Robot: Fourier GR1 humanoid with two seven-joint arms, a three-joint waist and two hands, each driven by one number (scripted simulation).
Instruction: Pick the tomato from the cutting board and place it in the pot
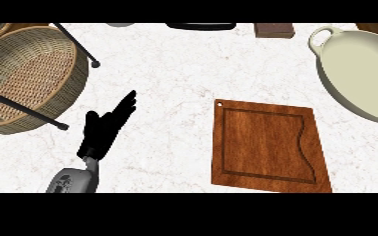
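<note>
A brown wooden cutting board (267, 146) lies on the white marbled counter right of centre, and nothing sits on it. No tomato shows anywhere in the head view. The cream pot (353, 70) with a loop handle stands at the right edge, partly cut off, and its inside looks bare. My left hand (103, 127) is at the lower left, open, its fingers straight and pointing up and to the right, well left of the board. My right hand does not show.
A large wicker basket (33, 77) with black rods across it fills the left edge. Along the far edge are a dark flat object (201, 26), a brown block (275, 30) and a grey item (119, 25).
</note>
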